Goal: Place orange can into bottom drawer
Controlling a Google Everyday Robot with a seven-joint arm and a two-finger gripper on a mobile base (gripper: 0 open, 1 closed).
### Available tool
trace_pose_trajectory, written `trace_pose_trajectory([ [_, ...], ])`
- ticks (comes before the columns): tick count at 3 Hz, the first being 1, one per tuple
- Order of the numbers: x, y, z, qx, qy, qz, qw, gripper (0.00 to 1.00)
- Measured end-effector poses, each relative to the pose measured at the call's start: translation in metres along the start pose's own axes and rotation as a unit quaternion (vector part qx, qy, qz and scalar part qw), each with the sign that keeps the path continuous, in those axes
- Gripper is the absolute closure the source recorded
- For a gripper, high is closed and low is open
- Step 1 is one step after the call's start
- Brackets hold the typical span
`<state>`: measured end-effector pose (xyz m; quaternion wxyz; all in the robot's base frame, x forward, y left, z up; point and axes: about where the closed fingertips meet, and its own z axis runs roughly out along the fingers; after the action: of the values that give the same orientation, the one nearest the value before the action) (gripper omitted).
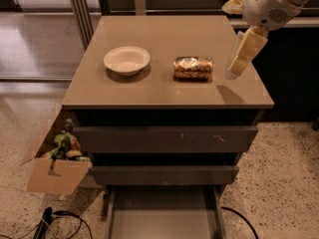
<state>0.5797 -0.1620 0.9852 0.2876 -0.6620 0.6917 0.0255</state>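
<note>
The orange can (193, 67) lies on its side on the cabinet top (164, 91), right of the middle. My gripper (240, 59) hangs above the top's right edge, a short way right of the can and apart from it, pointing down and left. The bottom drawer (162, 215) is pulled out at the foot of the cabinet, showing a bare grey floor.
A white bowl (126, 59) stands on the top left of the can. Two drawers with scuffed fronts (164, 139) sit shut above the open one. A cardboard box of items (55, 168) rests on the floor at the cabinet's left. Cables (60, 220) lie on the floor.
</note>
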Motion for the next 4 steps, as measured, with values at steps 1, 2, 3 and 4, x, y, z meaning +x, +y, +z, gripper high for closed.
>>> trace_pose_trajectory([
  [1, -0.001, -0.016, 0.025, -0.008, 0.005, -0.001, 1.0, 0.0],
  [2, 0.009, -0.035, 0.055, -0.02, 0.002, 0.017, 0.9996, 0.0],
  [3, 0.028, -0.049, 0.09, -0.036, -0.002, 0.05, 0.9981, 0.0],
  [4, 0.038, -0.054, 0.109, -0.045, -0.001, 0.066, 0.9968, 0.0],
])
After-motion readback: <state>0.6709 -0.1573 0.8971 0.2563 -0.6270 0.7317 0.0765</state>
